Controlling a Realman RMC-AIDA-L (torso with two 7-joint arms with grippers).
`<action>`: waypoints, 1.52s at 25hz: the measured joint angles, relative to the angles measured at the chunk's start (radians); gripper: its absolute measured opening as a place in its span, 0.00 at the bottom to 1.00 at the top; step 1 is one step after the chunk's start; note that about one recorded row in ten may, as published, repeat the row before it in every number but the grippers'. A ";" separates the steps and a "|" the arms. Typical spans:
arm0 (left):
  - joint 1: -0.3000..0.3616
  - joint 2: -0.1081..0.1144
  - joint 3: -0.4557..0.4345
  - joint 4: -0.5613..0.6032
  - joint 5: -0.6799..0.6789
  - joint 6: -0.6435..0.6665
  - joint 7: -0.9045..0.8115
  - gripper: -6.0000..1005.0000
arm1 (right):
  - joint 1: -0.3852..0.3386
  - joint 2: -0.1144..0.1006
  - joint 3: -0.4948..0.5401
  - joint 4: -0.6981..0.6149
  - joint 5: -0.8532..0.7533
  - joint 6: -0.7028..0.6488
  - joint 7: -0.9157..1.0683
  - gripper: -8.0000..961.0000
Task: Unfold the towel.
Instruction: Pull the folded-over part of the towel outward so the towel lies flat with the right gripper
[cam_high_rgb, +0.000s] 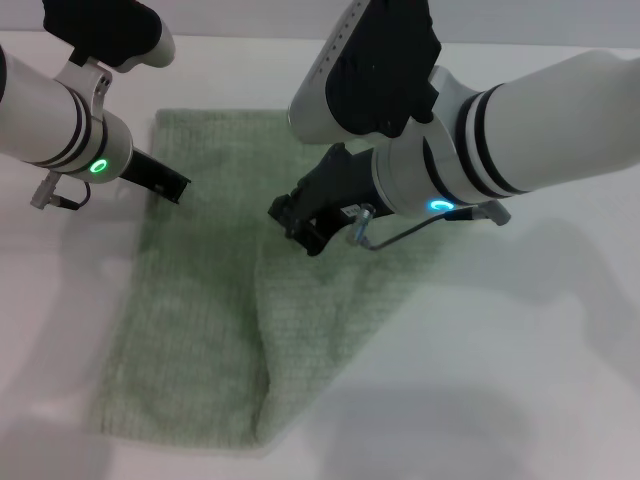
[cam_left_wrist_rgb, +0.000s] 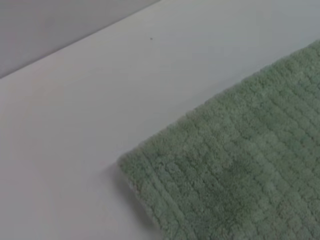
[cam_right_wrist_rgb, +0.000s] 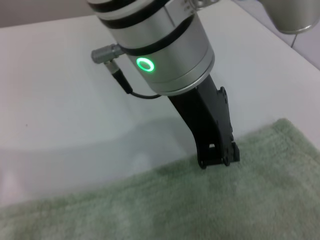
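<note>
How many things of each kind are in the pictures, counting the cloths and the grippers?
Towel: 1
Grippers: 2, the left gripper at the towel's far left edge, the right gripper over its middle
Table: 1
Total: 4

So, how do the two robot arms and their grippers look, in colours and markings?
Both arms are glossy white cylinders with black bands near the wrist and a glowing ring light, green on the left arm and blue on the right. The left gripper and right gripper are black with angular jaws. A thin grey cable with a metal plug loops beside each wrist. Black padded covers sit higher up.
</note>
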 joint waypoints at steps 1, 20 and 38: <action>0.000 0.000 0.000 0.000 0.000 0.000 0.000 0.05 | -0.003 0.000 0.005 0.013 -0.002 0.020 0.000 0.01; -0.009 0.001 -0.004 -0.002 0.015 -0.012 -0.001 0.05 | -0.063 0.001 0.062 0.225 -0.071 0.294 0.009 0.01; -0.011 0.000 0.002 -0.002 0.018 -0.016 -0.012 0.05 | -0.082 0.001 0.053 0.387 -0.105 0.519 0.060 0.01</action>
